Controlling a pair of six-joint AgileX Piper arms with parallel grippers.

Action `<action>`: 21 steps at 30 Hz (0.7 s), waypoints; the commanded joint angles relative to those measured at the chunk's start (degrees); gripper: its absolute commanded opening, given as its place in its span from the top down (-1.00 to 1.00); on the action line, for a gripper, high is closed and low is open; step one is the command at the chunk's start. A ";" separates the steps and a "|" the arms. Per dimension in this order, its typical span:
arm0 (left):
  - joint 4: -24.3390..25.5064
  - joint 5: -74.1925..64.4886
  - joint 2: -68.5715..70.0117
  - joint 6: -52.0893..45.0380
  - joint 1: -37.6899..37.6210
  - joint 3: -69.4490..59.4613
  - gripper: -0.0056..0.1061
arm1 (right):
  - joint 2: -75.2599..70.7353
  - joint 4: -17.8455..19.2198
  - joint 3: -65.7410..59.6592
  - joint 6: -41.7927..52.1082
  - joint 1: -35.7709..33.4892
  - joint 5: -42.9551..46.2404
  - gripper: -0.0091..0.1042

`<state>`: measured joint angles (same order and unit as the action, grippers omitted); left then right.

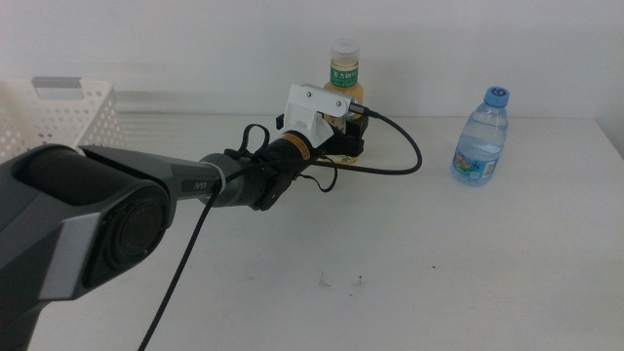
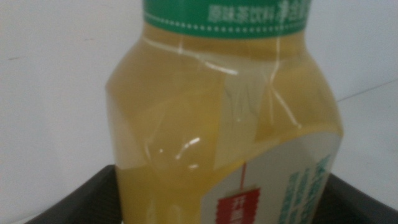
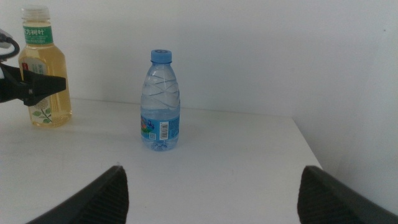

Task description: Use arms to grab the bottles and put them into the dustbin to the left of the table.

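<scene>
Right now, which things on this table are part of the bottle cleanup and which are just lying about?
Part of the job:
tea bottle, between the left gripper's fingers
water bottle, standing alone
dustbin, at the table's left
right gripper, waiting, open

Just lying about:
nothing else, only dark specks on the table
</scene>
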<state>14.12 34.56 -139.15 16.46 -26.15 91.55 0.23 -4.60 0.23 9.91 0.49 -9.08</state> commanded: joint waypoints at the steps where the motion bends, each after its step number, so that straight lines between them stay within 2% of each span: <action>1: 1.04 0.21 -0.41 0.53 0.39 0.78 -0.78 | -0.23 0.02 -0.23 0.20 0.20 0.53 -0.58; 7: 0.81 0.35 -1.18 0.53 0.50 1.15 -0.76 | -0.23 0.02 -0.23 0.20 0.20 0.53 -0.58; 11: 1.19 0.35 -2.83 0.53 0.50 3.53 -0.55 | -0.23 0.02 -0.23 0.20 0.20 0.53 -0.58; 12: 1.45 0.23 -3.24 0.64 0.50 4.15 -0.46 | -0.23 0.02 -0.23 0.20 0.20 0.53 -0.58; 15: 2.05 0.36 -3.91 1.94 0.50 5.77 -0.04 | -0.23 0.02 -0.23 0.20 0.20 0.53 -0.58; 18: 2.17 0.25 -3.91 1.80 0.50 5.76 0.50 | -0.23 0.02 -0.23 0.20 0.20 0.53 -0.58; 21: 6.29 0.25 -3.79 1.67 0.50 5.76 0.93 | -0.23 0.02 -0.23 0.20 0.20 0.53 -0.58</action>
<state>18.06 34.59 -143.14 17.51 -25.72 96.94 0.23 -4.60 0.23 9.91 0.49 -9.08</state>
